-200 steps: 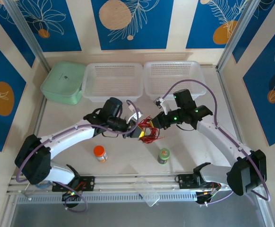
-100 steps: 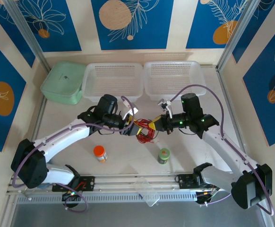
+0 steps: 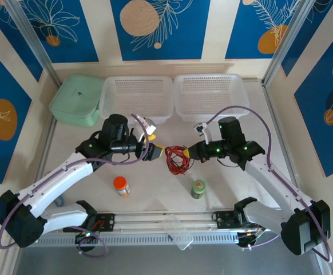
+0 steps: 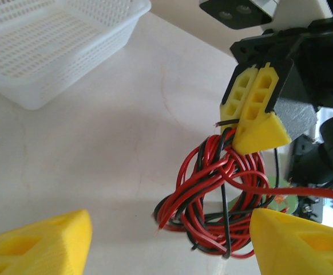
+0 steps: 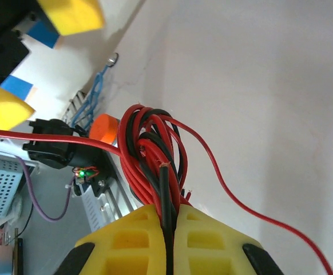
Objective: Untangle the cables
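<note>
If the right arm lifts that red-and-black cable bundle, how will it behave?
Probably floppy: the cables curl in loose loops from the right gripper, which is shut on them. Likely light, since every strand is thin. The loops interlock, so they would probably rise as one clump rather than separate.

arms (image 3: 58, 179) wht shells, blk joints | hoses (image 3: 235, 107) lilac | end effector fingers (image 5: 138, 240) yel

cables (image 5: 149, 143): ends hidden inside right gripper (image 5: 167, 226); one red strand runs out of frame. left gripper (image 4: 169, 220), close to cables, cut off behind fingertips.
</note>
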Motion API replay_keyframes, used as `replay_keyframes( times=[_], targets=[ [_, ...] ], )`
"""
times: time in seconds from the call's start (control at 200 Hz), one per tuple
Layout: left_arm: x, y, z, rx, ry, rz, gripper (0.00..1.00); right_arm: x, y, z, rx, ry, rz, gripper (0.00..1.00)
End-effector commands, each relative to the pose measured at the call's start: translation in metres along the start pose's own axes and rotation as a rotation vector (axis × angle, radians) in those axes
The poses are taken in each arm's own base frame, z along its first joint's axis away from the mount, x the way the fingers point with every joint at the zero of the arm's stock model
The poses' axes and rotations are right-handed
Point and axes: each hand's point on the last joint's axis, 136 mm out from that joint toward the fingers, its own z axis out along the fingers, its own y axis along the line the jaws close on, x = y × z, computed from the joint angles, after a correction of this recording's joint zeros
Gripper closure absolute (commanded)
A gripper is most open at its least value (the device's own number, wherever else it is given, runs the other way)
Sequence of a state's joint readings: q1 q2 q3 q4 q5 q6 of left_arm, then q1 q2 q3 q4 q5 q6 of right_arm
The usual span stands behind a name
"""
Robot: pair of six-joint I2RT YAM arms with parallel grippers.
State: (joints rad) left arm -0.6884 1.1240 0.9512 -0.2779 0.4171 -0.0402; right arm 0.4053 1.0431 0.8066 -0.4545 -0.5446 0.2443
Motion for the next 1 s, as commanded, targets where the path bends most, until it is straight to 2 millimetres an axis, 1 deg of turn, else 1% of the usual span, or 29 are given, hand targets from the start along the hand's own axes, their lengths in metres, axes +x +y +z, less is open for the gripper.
replay_keyframes(
  times=[0.0, 0.07, 0.14, 0.175, 0.255, 0.31, 0.36, 0.4, 0.465, 0.49, 0.575, 0.635, 0.715, 0.855, 0.99],
  targets=[
    [0.017, 0.001, -0.001, -0.077, 0.07, 0.085, 0.3, -0.002, 0.0, -0.006, 0.036, 0.032, 0.04, 1.0],
    [0.019, -0.003, 0.003, -0.105, 0.051, 0.191, 0.35, -0.004, -0.001, -0.009, 0.041, 0.046, 0.049, 1.0],
    [0.02, -0.011, 0.006, -0.106, -0.02, 0.335, 0.39, -0.006, -0.002, -0.013, 0.044, 0.056, 0.06, 1.0],
    [0.02, -0.014, 0.007, -0.116, -0.063, 0.412, 0.39, -0.008, -0.002, -0.015, 0.047, 0.057, 0.064, 1.0],
    [0.019, -0.029, 0.005, -0.095, -0.185, 0.62, 0.4, -0.011, -0.003, -0.019, 0.048, 0.062, 0.075, 1.0],
    [0.019, -0.037, 0.001, -0.097, -0.261, 0.759, 0.39, -0.012, -0.005, -0.019, 0.053, 0.073, 0.083, 1.0],
    [0.017, -0.038, -0.001, -0.113, -0.305, 0.84, 0.38, -0.012, -0.005, -0.018, 0.054, 0.085, 0.085, 1.0],
    [0.016, -0.037, 0.001, -0.124, -0.295, 0.879, 0.38, -0.012, -0.006, -0.018, 0.053, 0.093, 0.087, 1.0],
    [0.021, -0.033, 0.01, -0.115, -0.208, 0.935, 0.38, -0.012, -0.005, -0.015, 0.05, 0.106, 0.082, 1.0],
    [0.026, -0.03, 0.015, -0.104, -0.161, 0.949, 0.38, -0.011, -0.005, -0.015, 0.049, 0.114, 0.08, 1.0],
    [0.037, -0.026, 0.03, -0.066, -0.067, 0.993, 0.42, -0.01, -0.003, -0.013, 0.055, 0.133, 0.058, 1.0],
    [0.038, -0.024, 0.038, -0.055, -0.054, 1.013, 0.46, -0.009, -0.003, -0.012, 0.073, 0.146, 0.041, 1.0],
    [0.035, -0.025, 0.042, -0.028, -0.053, 1.015, 0.48, -0.008, -0.005, -0.012, 0.097, 0.158, 0.027, 1.0],
    [0.036, -0.035, 0.049, 0.091, -0.025, 0.975, 0.49, -0.007, -0.003, -0.012, 0.102, 0.17, 0.005, 1.0],
    [0.034, -0.031, 0.056, 0.093, -0.006, 0.986, 0.49, -0.004, 0.001, -0.008, 0.096, 0.192, -0.019, 1.0]
  ],
)
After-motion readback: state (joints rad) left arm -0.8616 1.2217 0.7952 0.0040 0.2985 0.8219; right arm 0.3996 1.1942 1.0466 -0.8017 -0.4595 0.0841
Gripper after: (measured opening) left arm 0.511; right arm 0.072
